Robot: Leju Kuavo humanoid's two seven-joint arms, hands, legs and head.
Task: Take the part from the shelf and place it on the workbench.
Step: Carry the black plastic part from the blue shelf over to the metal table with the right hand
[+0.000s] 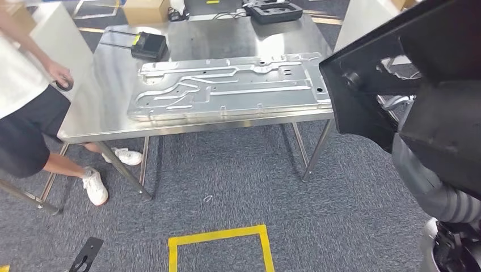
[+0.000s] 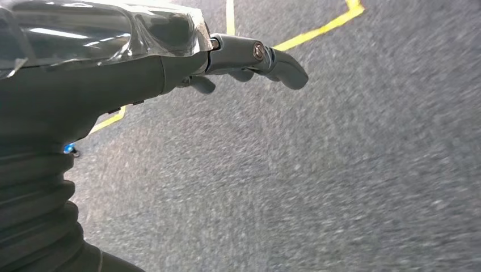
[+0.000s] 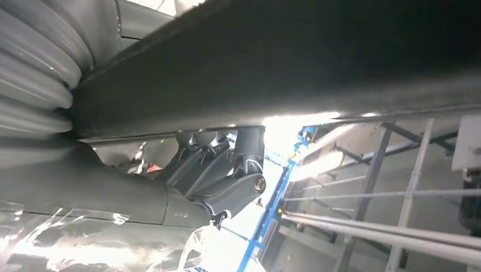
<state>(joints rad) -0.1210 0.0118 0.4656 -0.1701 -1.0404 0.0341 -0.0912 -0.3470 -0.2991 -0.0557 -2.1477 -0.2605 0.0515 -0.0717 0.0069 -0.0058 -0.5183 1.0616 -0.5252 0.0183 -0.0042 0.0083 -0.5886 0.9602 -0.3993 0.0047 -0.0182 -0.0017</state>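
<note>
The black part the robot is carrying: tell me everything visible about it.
The black part is a large, flat, matte panel with a raised edge and holes near one corner. It is held up at the robot's right side, tilted, its corner overlapping the workbench end in the head view. The right hand grips it from beneath.

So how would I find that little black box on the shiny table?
Look at the steel workbench in the middle of the head view, with the big silver stamped panel lying on it. Go to the far corner behind the panel, on the side where the person stands. The black box sits there; it is small, dark, with a yellow label.
</note>
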